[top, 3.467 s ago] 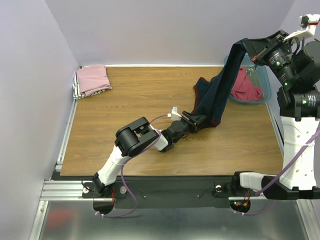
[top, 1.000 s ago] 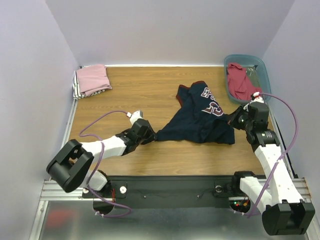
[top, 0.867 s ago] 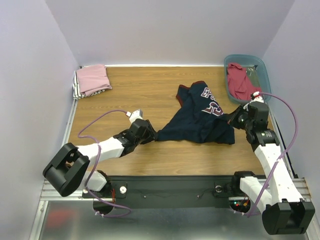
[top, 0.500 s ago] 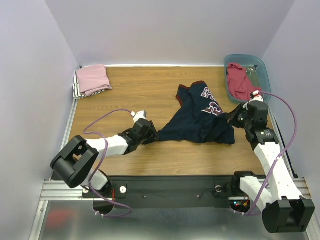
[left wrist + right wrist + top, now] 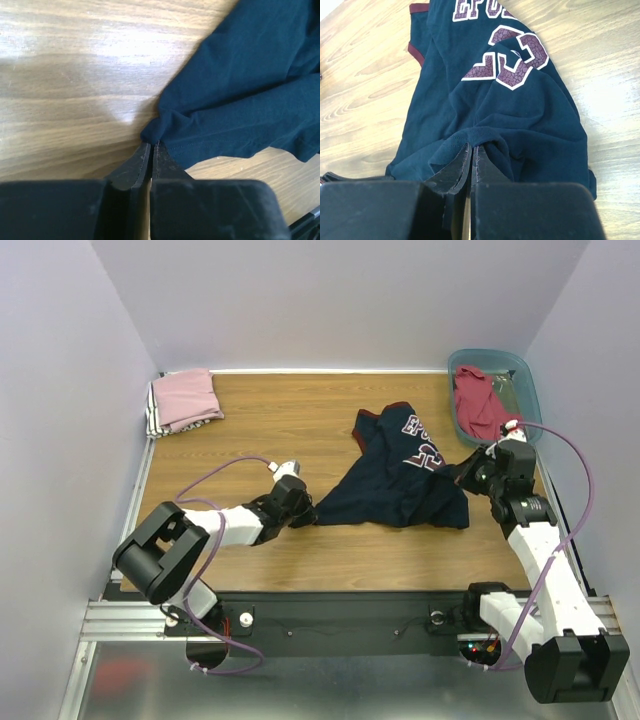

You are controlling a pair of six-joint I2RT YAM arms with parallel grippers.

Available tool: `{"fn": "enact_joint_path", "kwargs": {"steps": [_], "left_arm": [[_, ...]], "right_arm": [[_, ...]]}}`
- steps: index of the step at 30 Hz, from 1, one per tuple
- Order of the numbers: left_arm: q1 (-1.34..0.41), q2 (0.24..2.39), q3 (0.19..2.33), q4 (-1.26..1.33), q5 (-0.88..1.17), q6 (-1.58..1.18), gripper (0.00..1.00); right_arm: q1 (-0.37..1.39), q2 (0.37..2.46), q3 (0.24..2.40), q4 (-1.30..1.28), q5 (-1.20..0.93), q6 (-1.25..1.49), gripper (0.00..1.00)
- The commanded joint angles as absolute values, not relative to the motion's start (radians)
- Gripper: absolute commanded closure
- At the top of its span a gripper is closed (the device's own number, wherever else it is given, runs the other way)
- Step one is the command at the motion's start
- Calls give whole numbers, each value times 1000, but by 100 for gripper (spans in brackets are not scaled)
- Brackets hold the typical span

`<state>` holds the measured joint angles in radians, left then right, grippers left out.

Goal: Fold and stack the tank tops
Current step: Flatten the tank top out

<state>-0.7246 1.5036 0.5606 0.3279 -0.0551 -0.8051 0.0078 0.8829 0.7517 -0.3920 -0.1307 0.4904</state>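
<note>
The left gripper (image 5: 151, 145) and right gripper (image 5: 471, 147) jaws clench the navy jersey (image 5: 395, 480) at opposite edges, open table (image 5: 290, 420) around.

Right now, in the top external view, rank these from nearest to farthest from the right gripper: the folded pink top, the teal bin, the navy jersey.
1. navy jersey: at the fingertips of the right gripper, spread to its left.
2. teal bin: just beyond the gripper, in the far-right corner.
3. folded pink top: in the far-left corner, clearly the farthest.
</note>
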Motion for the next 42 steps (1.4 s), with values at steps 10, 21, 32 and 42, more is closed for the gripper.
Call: {"fn": "enact_joint_path", "kwargs": {"steps": [10,21,32,42], "left_arm": [[-618,1054,921,-71,-123,-677,100],[-575,977,1606,-276,-196,-583,100],[-574,1017,1888,-313,-247,-549,100],[-493,1213,1945,-196,-207,-545,100]], "right_arm": [[5,913,1192,-390,-129,534,99],[5,1026,1761,-459,-54,529,100],[5,1035,2008,-468,-69,526,100],[5,1268,1939,-365,-213,586,100]]}}
